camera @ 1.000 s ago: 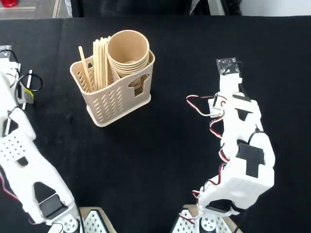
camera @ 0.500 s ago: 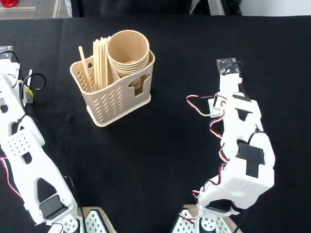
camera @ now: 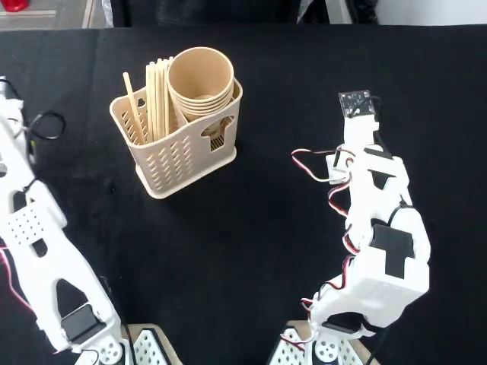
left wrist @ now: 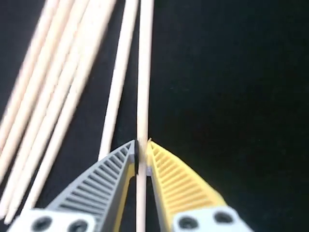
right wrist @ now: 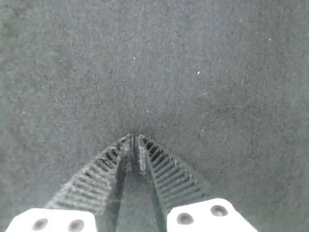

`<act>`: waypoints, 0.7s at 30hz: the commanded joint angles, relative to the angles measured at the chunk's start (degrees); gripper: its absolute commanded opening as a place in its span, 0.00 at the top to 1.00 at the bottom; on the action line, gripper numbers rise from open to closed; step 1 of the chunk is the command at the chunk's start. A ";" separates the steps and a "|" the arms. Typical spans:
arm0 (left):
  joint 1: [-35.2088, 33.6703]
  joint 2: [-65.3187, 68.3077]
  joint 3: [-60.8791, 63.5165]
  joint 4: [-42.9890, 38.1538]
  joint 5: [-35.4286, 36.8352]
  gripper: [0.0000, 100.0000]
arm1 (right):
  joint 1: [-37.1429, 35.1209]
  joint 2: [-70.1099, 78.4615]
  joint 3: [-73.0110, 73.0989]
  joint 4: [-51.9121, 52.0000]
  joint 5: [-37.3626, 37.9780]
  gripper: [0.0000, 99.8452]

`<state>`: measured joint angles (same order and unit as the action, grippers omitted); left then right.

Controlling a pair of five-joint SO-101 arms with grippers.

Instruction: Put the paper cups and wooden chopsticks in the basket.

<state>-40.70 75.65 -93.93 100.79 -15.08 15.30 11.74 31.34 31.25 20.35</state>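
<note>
Left wrist view: left gripper [left wrist: 142,144] clamps one wooden chopstick [left wrist: 145,67] running between its jaws; loose chopsticks [left wrist: 58,106] lie just beside. Right gripper [right wrist: 133,141] is fully closed.

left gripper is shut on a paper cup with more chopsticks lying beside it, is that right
Not quite. The left gripper is shut on a wooden chopstick, not a paper cup, as the left wrist view shows. The rest holds: more chopsticks lie beside it.
</note>
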 commanded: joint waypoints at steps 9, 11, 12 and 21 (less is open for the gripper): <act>-0.40 -31.12 41.27 0.26 4.22 0.97 | 0.18 -3.38 -0.22 -0.26 0.62 0.99; 0.04 -38.07 50.42 -0.79 4.13 0.97 | 0.18 -3.38 -0.13 -0.26 0.62 0.99; 0.13 -41.41 54.64 -2.20 4.13 0.97 | 0.18 -3.38 -0.13 -0.26 0.62 0.99; 3.56 -77.10 105.71 -32.79 4.22 0.97 | 0.18 -3.38 -0.04 -0.26 0.62 0.99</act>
<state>-39.03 14.90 -6.02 78.64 -11.21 15.30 11.74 31.34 31.25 20.35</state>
